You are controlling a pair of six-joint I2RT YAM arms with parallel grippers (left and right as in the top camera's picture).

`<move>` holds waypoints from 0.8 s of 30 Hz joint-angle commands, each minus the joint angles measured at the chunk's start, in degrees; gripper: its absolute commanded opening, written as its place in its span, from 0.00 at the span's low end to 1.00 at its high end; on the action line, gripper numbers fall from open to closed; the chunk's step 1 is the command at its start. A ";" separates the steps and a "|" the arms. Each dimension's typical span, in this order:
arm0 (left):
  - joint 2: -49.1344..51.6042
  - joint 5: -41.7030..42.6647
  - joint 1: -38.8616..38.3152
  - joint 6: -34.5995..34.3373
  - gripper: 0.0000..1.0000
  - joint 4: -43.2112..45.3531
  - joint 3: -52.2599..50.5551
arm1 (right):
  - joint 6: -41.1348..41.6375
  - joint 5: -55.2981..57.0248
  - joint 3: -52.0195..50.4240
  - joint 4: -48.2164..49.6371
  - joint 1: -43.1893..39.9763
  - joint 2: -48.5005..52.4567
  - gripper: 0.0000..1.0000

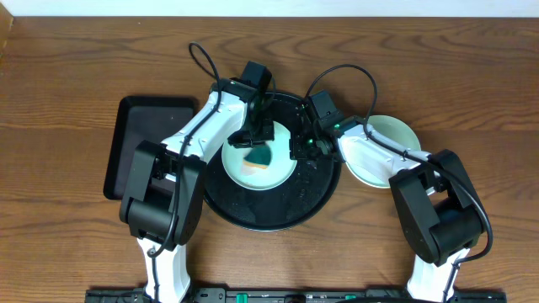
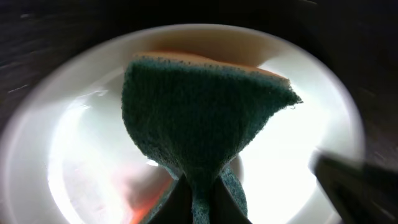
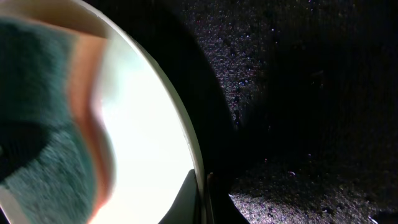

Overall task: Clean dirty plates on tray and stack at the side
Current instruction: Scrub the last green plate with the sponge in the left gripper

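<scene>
A pale turquoise plate (image 1: 238, 172) lies on the round black tray (image 1: 274, 215). My left gripper (image 1: 258, 137) is shut on a teal and orange sponge (image 1: 258, 157) and presses it onto the plate. In the left wrist view the sponge (image 2: 199, 106) covers the middle of the plate (image 2: 81, 143), with a reddish smear (image 2: 146, 196) beside it. My right gripper (image 1: 301, 146) is shut on the plate's right rim (image 3: 186, 137), with the rim between its fingers (image 3: 202, 196). Another pale plate (image 1: 392, 135) lies off the tray at the right. No yellow plate shows.
A rectangular black tray (image 1: 139, 143) lies on the wooden table to the left of the round tray. The pale plate at the right is partly under my right arm. The tray's speckled black floor (image 3: 298, 93) fills the right half of the right wrist view.
</scene>
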 commanded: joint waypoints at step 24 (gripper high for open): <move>0.42 -23.21 -0.24 -14.05 0.07 -8.74 0.02 | 0.00 3.61 0.15 -0.61 -0.20 0.96 0.01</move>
